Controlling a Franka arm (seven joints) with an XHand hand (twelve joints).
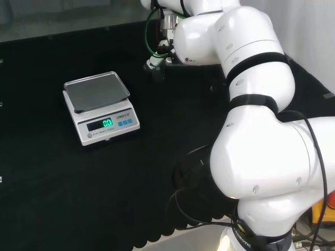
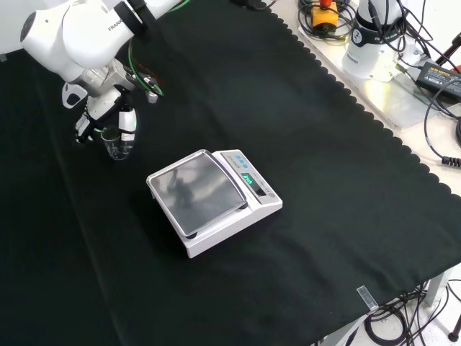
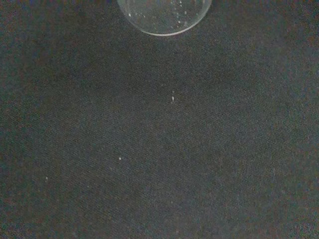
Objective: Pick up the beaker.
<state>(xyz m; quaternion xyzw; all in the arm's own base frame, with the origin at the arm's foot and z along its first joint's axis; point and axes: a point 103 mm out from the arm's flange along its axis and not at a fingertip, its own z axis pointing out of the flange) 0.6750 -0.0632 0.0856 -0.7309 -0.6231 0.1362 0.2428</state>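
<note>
The beaker [image 2: 117, 145] is a small clear glass vessel that stands upright on the black cloth at the upper left of the front view. The hand [image 2: 108, 108] hangs right over it with its fingers pointing down. One white finger [image 2: 127, 121] stands against the beaker's right side, and another [image 2: 82, 132] is a little apart on its left. The fingers look straight, not curled round the glass. In the wrist view the beaker [image 3: 164, 15] is a clear round shape over bare cloth. In the head view the hand [image 1: 156, 63] sits at the far end of the bench, half behind the arm's white links.
A white electronic scale [image 2: 216, 198] with a steel pan stands in the middle of the cloth, to the lower right of the beaker in the front view. It is the scale [image 1: 102, 107] left of the arm in the head view. Cables and boxes [image 2: 382, 43] lie beyond the cloth's scalloped edge.
</note>
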